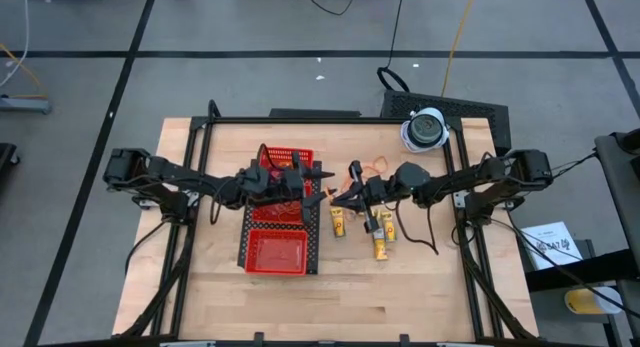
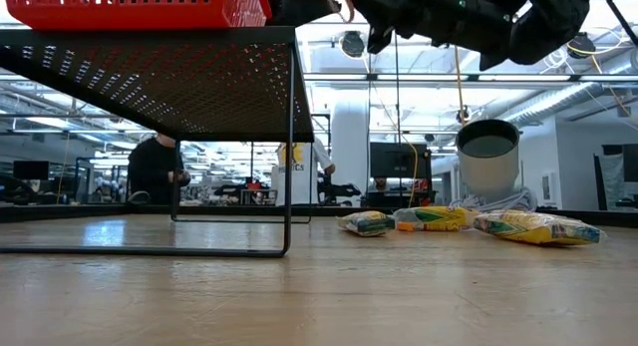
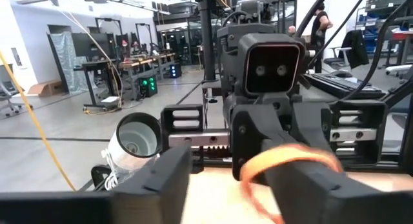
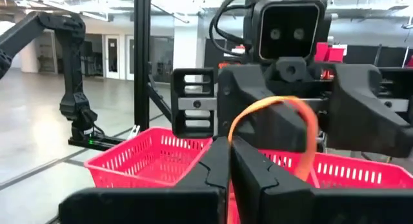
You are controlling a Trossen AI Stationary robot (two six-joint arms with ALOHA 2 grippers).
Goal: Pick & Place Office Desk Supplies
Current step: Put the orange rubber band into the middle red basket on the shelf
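The right gripper [image 4: 230,161], pinched shut on an orange rubber band [image 4: 303,130] facing the half-open left gripper [image 1: 318,187] beside the red tray's [image 1: 277,255] right edge, risked snapping or dropping the loop short.

Bright, even overhead light; wrist views blur nearby parts, backgrounds glare white

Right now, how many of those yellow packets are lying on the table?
3 yellow packets, all on the table right of the red tray: one nearest it, two more close together farther right. The arms overhead may hide others.
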